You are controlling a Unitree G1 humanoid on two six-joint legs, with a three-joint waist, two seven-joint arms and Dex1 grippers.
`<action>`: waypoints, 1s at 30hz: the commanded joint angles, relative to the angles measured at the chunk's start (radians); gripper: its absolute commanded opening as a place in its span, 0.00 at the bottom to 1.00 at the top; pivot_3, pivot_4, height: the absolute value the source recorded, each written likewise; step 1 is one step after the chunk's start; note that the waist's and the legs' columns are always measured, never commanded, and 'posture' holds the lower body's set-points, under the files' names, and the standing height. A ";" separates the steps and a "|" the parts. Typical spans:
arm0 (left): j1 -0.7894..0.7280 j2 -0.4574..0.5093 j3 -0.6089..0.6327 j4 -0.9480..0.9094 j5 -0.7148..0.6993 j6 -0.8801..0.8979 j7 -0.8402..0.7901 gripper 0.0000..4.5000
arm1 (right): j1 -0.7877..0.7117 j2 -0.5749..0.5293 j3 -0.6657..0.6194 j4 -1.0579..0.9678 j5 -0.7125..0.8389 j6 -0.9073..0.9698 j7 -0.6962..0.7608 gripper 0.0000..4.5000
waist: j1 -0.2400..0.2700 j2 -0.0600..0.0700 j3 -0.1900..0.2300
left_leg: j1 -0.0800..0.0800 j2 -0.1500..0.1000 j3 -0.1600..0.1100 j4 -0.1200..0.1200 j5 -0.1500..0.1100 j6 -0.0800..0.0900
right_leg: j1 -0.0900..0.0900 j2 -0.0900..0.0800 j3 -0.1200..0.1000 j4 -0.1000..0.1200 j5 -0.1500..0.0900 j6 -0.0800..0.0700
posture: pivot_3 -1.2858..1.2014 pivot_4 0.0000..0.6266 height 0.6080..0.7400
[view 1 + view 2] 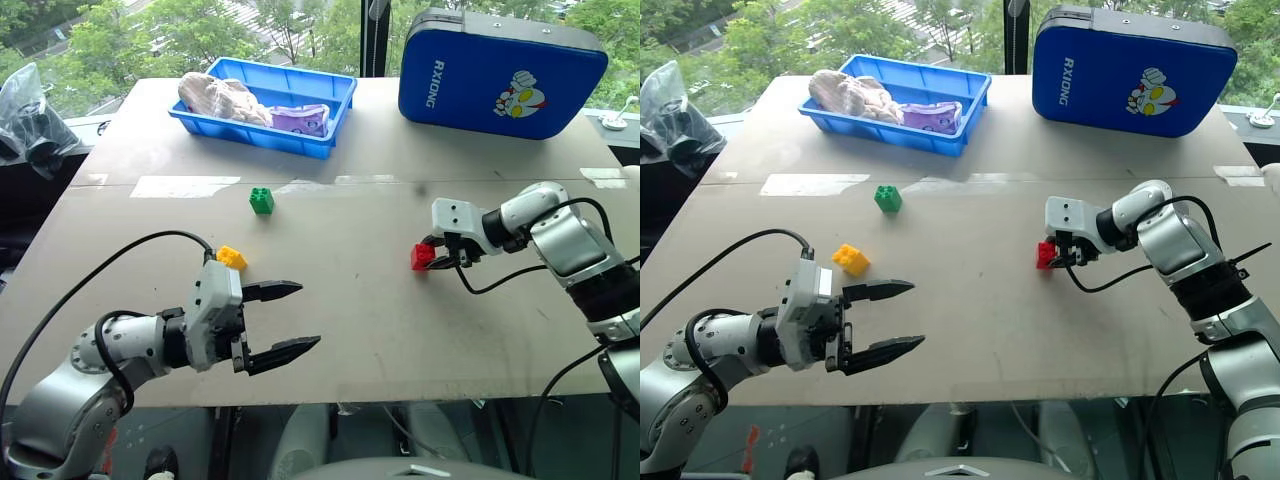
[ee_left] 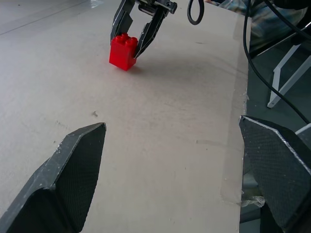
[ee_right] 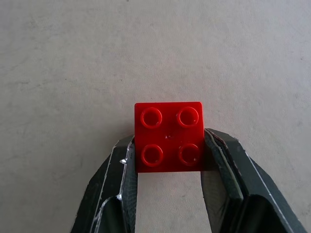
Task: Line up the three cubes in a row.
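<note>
The red cube (image 1: 422, 257) sits right of the table's middle, clamped between the fingers of my right gripper (image 1: 436, 257), which is shut on it; the right wrist view shows its four studs (image 3: 168, 137) between the black fingers (image 3: 119, 167). It looks to rest on or just above the tabletop. The green cube (image 1: 261, 200) stands farther back, left of centre. The yellow cube (image 1: 231, 257) lies nearer, just behind my left gripper (image 1: 292, 320), which is open and empty near the table's front edge. In the left wrist view the red cube (image 2: 123, 51) shows ahead.
A blue tray (image 1: 262, 133) holding a pale bundle and a purple packet stands at the back. A blue case (image 1: 500, 72) rests at the back right. A clear bag (image 1: 32, 125) of dark things lies off the table's left side. Cables trail from both arms.
</note>
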State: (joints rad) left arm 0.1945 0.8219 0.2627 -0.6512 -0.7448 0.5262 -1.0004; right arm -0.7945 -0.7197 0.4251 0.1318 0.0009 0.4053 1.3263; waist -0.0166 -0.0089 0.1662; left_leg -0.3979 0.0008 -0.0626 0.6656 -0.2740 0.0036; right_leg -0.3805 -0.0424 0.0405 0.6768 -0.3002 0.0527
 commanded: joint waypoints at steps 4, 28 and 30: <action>0.003 -0.002 0.027 0.003 -0.009 -0.034 -0.013 1.00 | -0.027 0.019 -0.002 -0.023 -0.009 0.005 0.020 0.29 | 0.000 0.000 0.000 | 0.000 0.000 0.000 0.000 0.000 0.000 | 0.000 0.000 0.000 0.000 0.000 0.000 | 0.52 0.24 1.00; 0.033 0.005 0.054 0.005 -0.004 -0.033 0.003 1.00 | -0.079 0.132 0.004 0.088 -0.053 -0.019 -0.016 0.99 | -0.001 0.000 0.000 | 0.000 -0.001 0.000 -0.001 0.000 0.000 | 0.000 0.000 0.000 0.000 0.000 0.000 | 0.52 0.24 1.00; 0.033 0.005 0.056 0.013 0.000 -0.034 0.004 1.00 | -0.065 0.123 -0.033 0.045 -0.025 -0.031 -0.026 0.99 | -0.001 0.000 0.000 | 0.000 -0.001 0.000 -0.001 0.000 0.000 | 0.000 0.000 0.000 0.000 0.000 0.000 | 0.52 0.24 1.00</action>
State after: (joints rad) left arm 0.2305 0.8208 0.2875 -0.6369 -0.7444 0.5069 -0.9984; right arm -0.8532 -0.5893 0.4487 0.2396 -0.0497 0.3899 1.3150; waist -0.0176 -0.0086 0.1664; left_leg -0.3977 0.0003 -0.0628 0.6649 -0.2740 0.0035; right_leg -0.3810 -0.0428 0.0403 0.6769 -0.3002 0.0526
